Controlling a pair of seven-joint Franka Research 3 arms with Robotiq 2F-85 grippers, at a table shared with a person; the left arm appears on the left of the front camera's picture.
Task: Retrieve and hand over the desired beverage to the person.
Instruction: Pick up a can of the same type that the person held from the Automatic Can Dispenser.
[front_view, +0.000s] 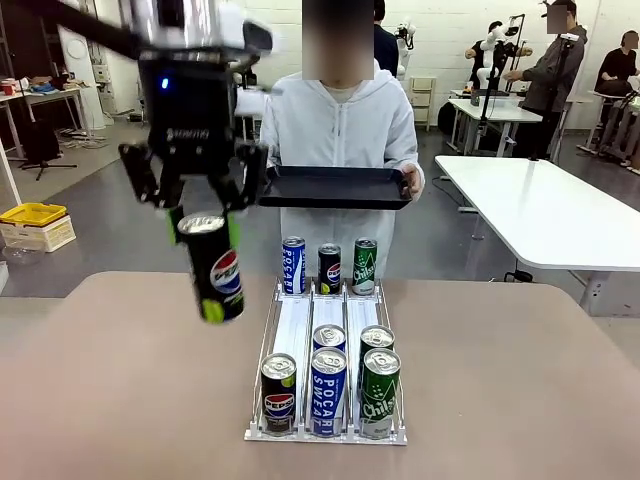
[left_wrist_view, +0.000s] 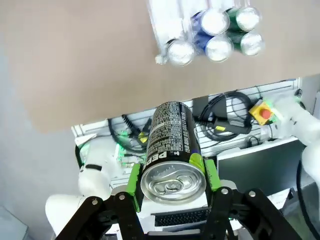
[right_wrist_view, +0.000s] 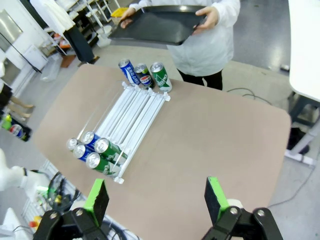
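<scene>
Well above the table (front_view: 120, 400), the left gripper (front_view: 207, 232) is clamped on the black Pepsi can (front_view: 216, 278), a green pad on either side near its top. The can hangs slightly tilted to the left of the rack (front_view: 296, 330), and the left wrist view shows "PEP" below its lid. The white three-lane rack holds five cans at its near end: one near Pepsi (front_view: 278, 395), two blue Pocari Sweat cans (front_view: 328, 392) and two green cans (front_view: 379, 398) lettered "Chil". Three more stand at its far end: a far Pocari can (front_view: 293, 265), a far Pepsi (front_view: 329, 268) and a far green can (front_view: 365, 266). Beyond them the person (front_view: 340, 125) holds a flat black tray (front_view: 335, 187) in both hands. The right gripper (right_wrist_view: 156, 200) hangs over the table with its fingers wide apart.
</scene>
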